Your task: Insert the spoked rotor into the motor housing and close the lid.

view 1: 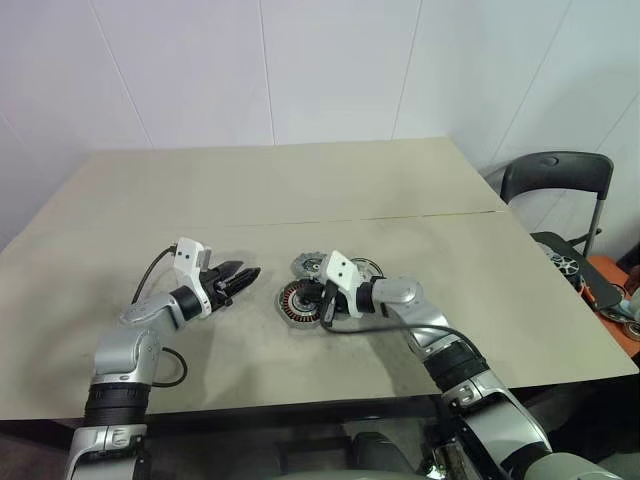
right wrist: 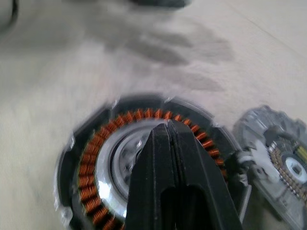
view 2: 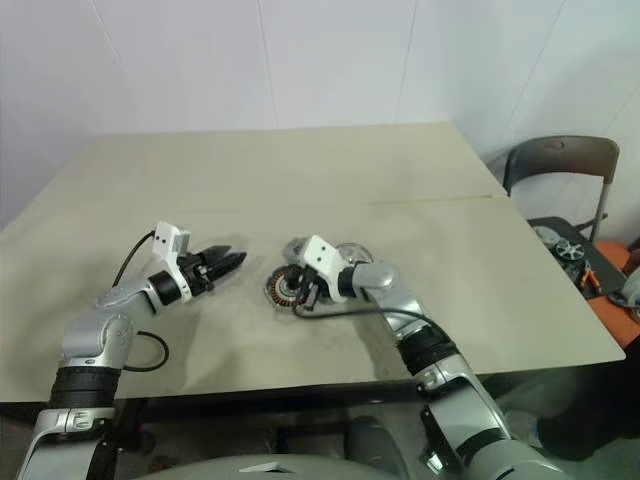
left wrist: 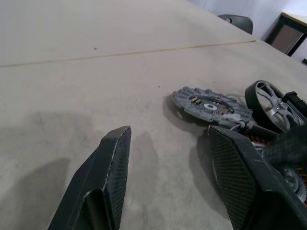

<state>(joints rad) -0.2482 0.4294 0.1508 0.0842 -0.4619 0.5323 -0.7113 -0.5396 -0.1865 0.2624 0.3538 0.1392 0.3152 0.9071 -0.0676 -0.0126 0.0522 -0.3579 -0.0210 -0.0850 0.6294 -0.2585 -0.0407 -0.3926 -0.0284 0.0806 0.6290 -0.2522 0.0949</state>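
Counter (view 1: 300, 190): beige, matte top, with a thin seam running left to right across the middle. White panelled wall (view 1: 300, 70) behind its far edge. Black chair (view 1: 557, 180) stands off the counter's far right corner, backrest curved, frame dark metal. Near the chair, at right edge, an orange surface (view 1: 612, 285) carries small parts, and the chair's seat a spoked silver wheel (view 1: 567, 265); the rest too small to tell.

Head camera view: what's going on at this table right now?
A humanoid robot is assembling a motor on the table. Its right tool, shut, sits over the copper-wound motor housing. The left tool hovers open, empty. A grey notched disc and a spoked rotor lie beside the housing.
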